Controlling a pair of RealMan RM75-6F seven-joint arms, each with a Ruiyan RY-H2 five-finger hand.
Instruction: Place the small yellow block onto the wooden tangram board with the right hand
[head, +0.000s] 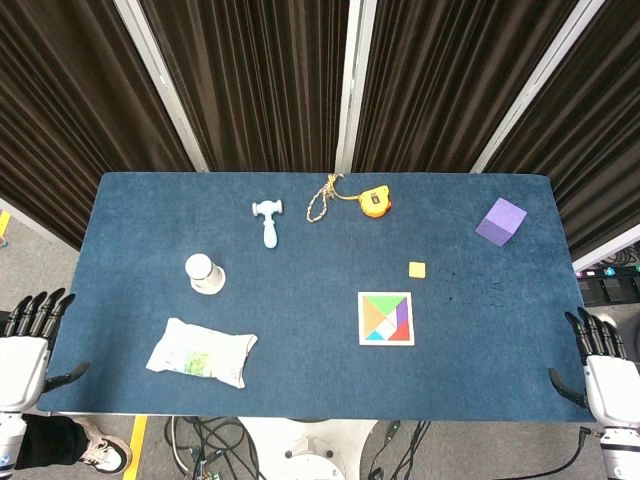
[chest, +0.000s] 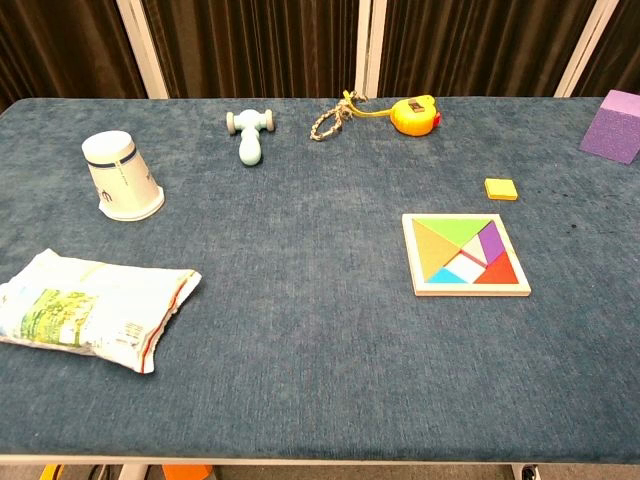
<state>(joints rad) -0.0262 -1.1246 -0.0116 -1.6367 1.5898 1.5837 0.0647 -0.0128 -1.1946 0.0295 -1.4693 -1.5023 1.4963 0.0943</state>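
The small yellow block (head: 417, 269) (chest: 501, 189) lies flat on the blue table, just beyond the far right corner of the wooden tangram board (head: 386, 318) (chest: 465, 254), which holds coloured pieces. My right hand (head: 603, 366) hangs off the table's near right corner, fingers apart, holding nothing, far from the block. At the near left corner my left hand (head: 25, 345) is likewise open and empty. Neither hand shows in the chest view.
A purple cube (head: 501, 221) sits at the far right. An orange tape measure (head: 375, 201) with a rope, a pale blue toy hammer (head: 268, 220), an upturned white cup (head: 203, 272) and a snack bag (head: 201, 352) lie across the left and back.
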